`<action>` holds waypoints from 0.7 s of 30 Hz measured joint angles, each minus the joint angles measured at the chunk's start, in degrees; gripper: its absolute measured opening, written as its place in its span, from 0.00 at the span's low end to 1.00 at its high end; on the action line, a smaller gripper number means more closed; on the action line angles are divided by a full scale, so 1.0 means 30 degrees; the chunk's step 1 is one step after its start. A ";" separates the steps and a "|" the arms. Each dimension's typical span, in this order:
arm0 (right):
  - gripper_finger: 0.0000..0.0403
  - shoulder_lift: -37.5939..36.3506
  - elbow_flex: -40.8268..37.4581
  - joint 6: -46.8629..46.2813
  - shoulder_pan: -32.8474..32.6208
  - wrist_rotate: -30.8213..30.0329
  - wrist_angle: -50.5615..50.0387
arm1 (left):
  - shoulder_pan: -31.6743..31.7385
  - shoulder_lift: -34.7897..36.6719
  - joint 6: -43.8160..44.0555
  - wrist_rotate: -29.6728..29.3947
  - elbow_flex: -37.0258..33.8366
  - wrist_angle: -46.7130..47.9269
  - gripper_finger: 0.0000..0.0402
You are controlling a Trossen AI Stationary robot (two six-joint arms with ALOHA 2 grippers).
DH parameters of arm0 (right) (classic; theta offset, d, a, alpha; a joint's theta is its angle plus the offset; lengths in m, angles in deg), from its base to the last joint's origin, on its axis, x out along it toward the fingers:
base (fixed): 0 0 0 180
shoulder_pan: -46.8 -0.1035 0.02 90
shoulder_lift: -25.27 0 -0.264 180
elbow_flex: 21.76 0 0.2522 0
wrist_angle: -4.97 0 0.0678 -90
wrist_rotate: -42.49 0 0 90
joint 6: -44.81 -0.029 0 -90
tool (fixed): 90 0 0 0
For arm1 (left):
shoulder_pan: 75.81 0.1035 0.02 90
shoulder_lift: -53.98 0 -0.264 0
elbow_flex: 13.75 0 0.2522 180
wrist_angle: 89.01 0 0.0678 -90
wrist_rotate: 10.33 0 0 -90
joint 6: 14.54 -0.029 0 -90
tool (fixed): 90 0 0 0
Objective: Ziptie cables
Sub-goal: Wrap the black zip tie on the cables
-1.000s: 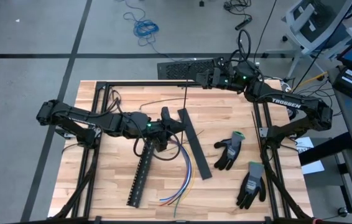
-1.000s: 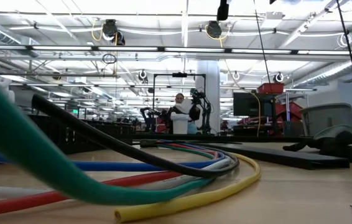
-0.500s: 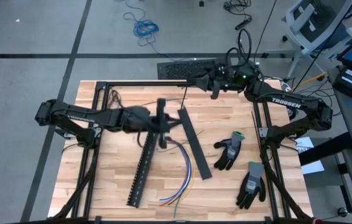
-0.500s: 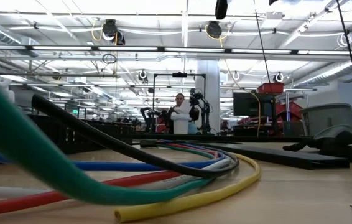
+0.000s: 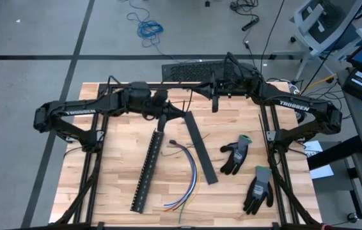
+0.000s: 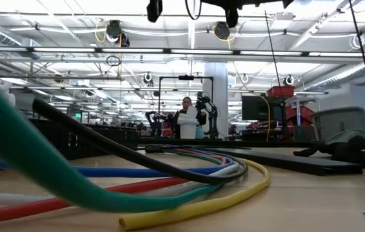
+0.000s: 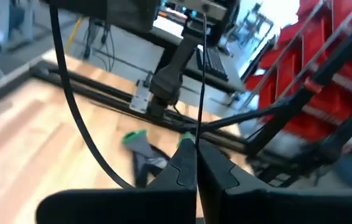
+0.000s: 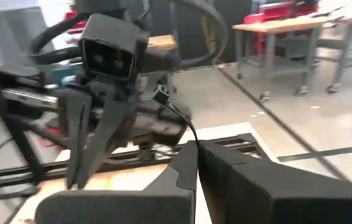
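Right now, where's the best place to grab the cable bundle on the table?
Probably the far end of the cables, where the wires run together before fanning out in a curve toward the table edge. Come straight down from above: they lie flat on the wood, with the slotted strip and flat black bar on either side.

Grey floor tiles (image 5: pixel 34 32) surrounded the wooden table (image 5: pixel 232 191); a blue cable coil (image 5: pixel 148 28) lay beyond it. Ceiling strip lights (image 6: pixel 169 8) glowed overhead, with red shelving (image 7: pixel 325 68) nearby.
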 joint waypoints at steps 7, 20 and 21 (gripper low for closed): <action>0.00 0.0139 0.0000 0.1481 -0.1784 -0.3705 0.0047 | 0.0050 -0.0568 0.3038 0.0300 0.0000 -0.0881 0.00; 0.00 0.0219 0.0000 0.2881 -0.2918 -0.5459 -0.0583 | 0.0101 -0.0691 0.4134 0.0436 0.0000 -0.1656 0.00; 0.00 0.0219 0.0000 0.2943 -0.2918 -0.5463 -0.0560 | 0.0101 -0.0691 0.4132 0.0490 0.0000 -0.1619 0.00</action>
